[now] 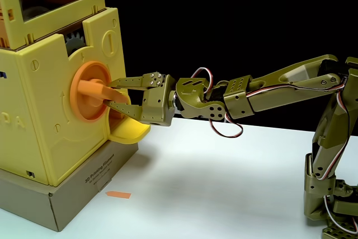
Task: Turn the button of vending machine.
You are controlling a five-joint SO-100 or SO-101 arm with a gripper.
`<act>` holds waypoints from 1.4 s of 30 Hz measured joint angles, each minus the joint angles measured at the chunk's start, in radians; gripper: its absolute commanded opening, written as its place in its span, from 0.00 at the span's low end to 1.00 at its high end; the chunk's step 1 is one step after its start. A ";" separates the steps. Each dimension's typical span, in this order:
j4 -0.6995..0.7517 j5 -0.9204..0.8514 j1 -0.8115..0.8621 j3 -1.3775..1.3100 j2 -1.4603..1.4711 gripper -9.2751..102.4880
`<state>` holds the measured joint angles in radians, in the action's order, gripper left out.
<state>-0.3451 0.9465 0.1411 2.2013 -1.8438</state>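
Gripper [112, 94] was clamped around the button [89, 92]'s bar on the vending machine [50, 110]; I'd keep the wrist centred on it while twisting.

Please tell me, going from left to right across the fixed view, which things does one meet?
Vending machine → button → end effector, its fingers around the button's bar → yellow tray → olive-green arm → arm base.
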 measured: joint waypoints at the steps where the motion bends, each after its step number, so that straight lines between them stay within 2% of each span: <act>1: 0.000 0.083 0.002 0.000 0.000 0.07; 7: -0.012 0.517 0.012 0.015 -0.008 0.07; 11: -0.018 0.664 0.012 0.034 -0.020 0.07; 32: -0.014 0.669 0.017 0.051 -0.038 0.07; 38: 0.005 0.670 0.018 0.064 -0.057 0.34; 42: 0.005 0.684 0.006 0.087 -0.072 0.40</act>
<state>-0.3405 1.6306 0.1473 2.2887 -1.9159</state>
